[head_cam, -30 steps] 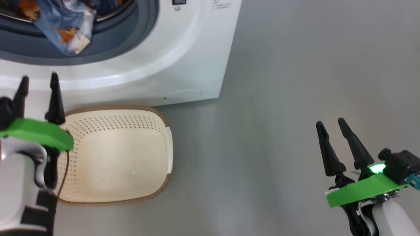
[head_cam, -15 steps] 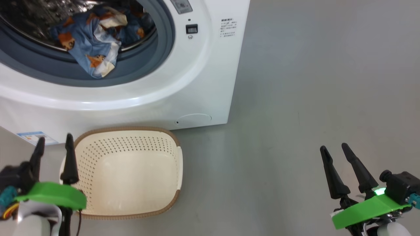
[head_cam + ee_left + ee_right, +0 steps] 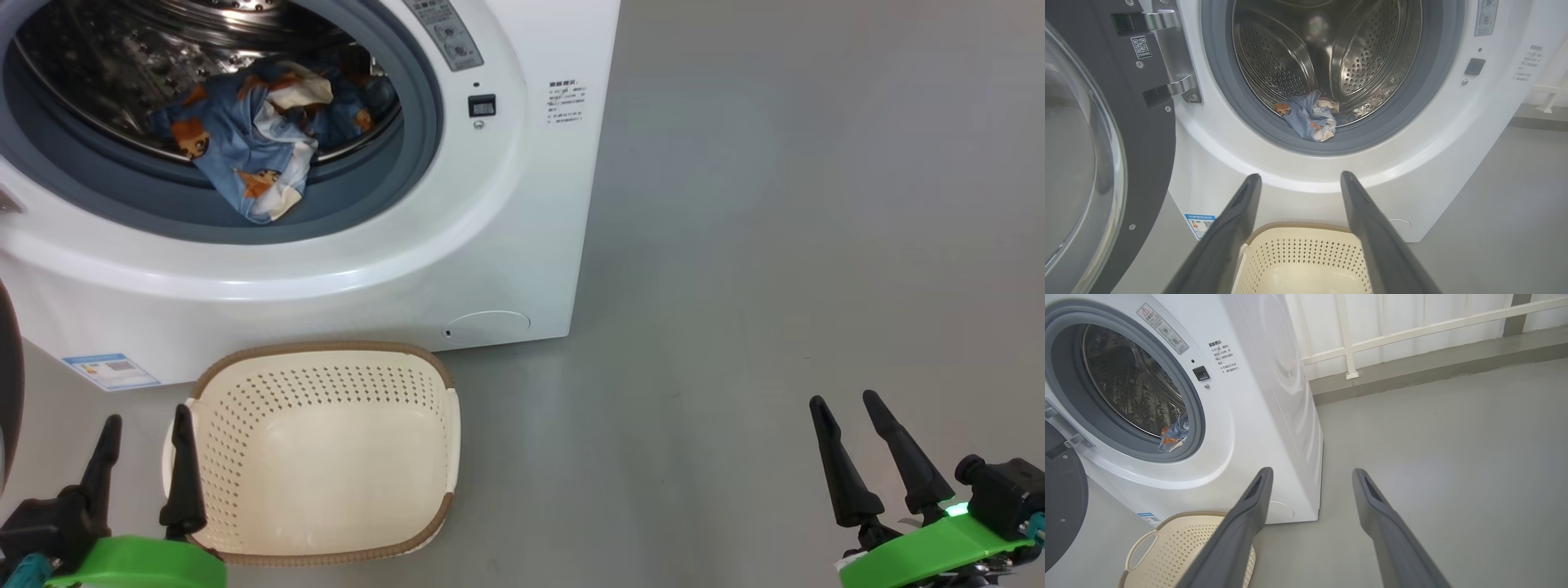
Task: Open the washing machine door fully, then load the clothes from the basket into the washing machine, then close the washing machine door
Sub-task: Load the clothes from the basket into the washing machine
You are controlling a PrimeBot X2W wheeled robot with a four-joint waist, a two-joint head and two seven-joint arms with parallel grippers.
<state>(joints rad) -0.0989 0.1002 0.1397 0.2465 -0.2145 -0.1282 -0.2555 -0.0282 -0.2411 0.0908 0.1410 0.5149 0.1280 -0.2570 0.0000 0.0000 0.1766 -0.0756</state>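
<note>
The white washing machine (image 3: 490,245) stands with its black door (image 3: 1106,155) swung wide open to the left. Blue clothes with orange figures (image 3: 253,147) lie in the steel drum, one end draped over the grey gasket. The cream basket (image 3: 326,457) sits on the floor in front of the machine with nothing in it. My left gripper (image 3: 145,425) hangs open by the basket's left rim, nothing between its fingers. Far to the right, over bare floor, my right gripper (image 3: 845,404) is open too. The clothes (image 3: 1310,120) and basket (image 3: 1302,261) also show in the left wrist view.
Grey floor (image 3: 775,245) stretches to the right of the machine. A white railing and a low kerb (image 3: 1412,371) run along the back, behind the machine. A blue label sticker (image 3: 110,370) sits low on the machine's front.
The head camera has tilted up, so more of the drum and clothes shows. My left gripper has moved back from the machine's front, to beside the basket.
</note>
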